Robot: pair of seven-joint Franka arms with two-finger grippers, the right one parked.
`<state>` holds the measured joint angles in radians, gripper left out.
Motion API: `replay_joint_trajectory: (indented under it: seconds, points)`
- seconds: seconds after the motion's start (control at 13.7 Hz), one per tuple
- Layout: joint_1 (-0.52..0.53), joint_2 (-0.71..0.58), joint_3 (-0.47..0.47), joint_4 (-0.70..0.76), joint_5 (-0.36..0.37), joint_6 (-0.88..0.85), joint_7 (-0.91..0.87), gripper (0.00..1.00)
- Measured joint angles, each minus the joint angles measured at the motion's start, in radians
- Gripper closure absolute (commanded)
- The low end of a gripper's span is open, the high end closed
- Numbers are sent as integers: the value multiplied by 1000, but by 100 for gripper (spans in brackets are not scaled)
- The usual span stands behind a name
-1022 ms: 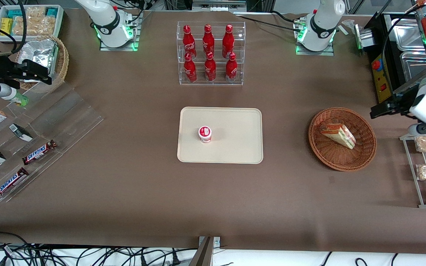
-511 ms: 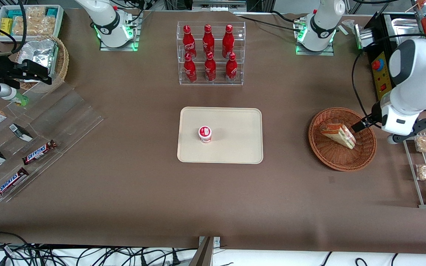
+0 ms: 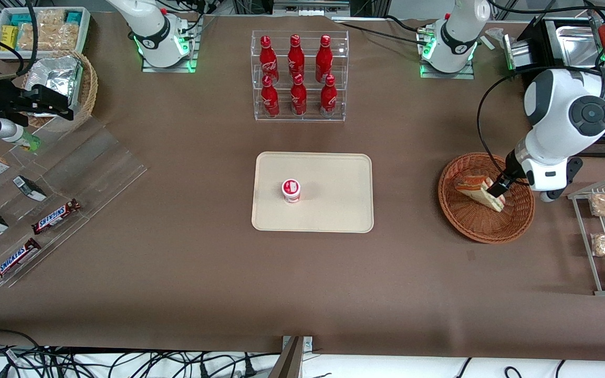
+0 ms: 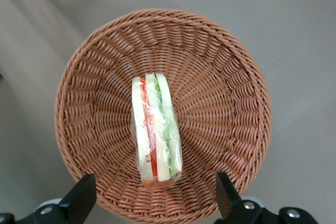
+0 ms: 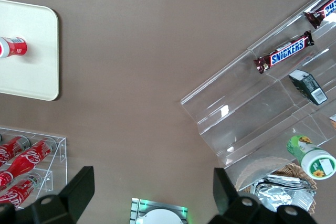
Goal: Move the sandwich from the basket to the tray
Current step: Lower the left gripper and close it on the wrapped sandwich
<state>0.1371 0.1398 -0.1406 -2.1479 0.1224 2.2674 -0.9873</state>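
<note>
The gripper (image 4: 155, 203) hangs above the basket (image 4: 220, 66) with its fingers (image 4: 79, 200) spread wide, holding nothing; in the wrist view the two fingers stand one to each side of the sandwich (image 4: 156, 132), clear of it; the sandwich lies in the middle of the basket floor, its long axis running straight away from the gripper and across the line between the fingers, so the next move is probably a plain descent and a squeeze on the bread faces; in the front view, at the right of the frame, the gripper (image 3: 497, 188) covers part of one long edge of the sandwich (image 3: 471, 186); the tray (image 3: 334, 173) lies at frame centre, well apart toward the parked arm's end, with a small red-and-white cup (image 3: 291, 190) on it.
</note>
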Motion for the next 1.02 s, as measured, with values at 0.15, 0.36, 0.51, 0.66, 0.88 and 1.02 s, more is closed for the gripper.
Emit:
replay_joint_trajectory:
  seconds: [0.15,0.36,0.51,0.66,0.88,1.02]
  points:
    - [0,22,0,-19,13,56,-56,0]
    - [0,49,1,-65,36,148,-114,0]
    - [0,65,3,-76,36,178,-126,0]
    - [3,77,6,-94,36,221,-131,0]
    - [25,92,8,-140,36,307,-143,0]
    - [29,108,8,-155,36,345,-163,0]
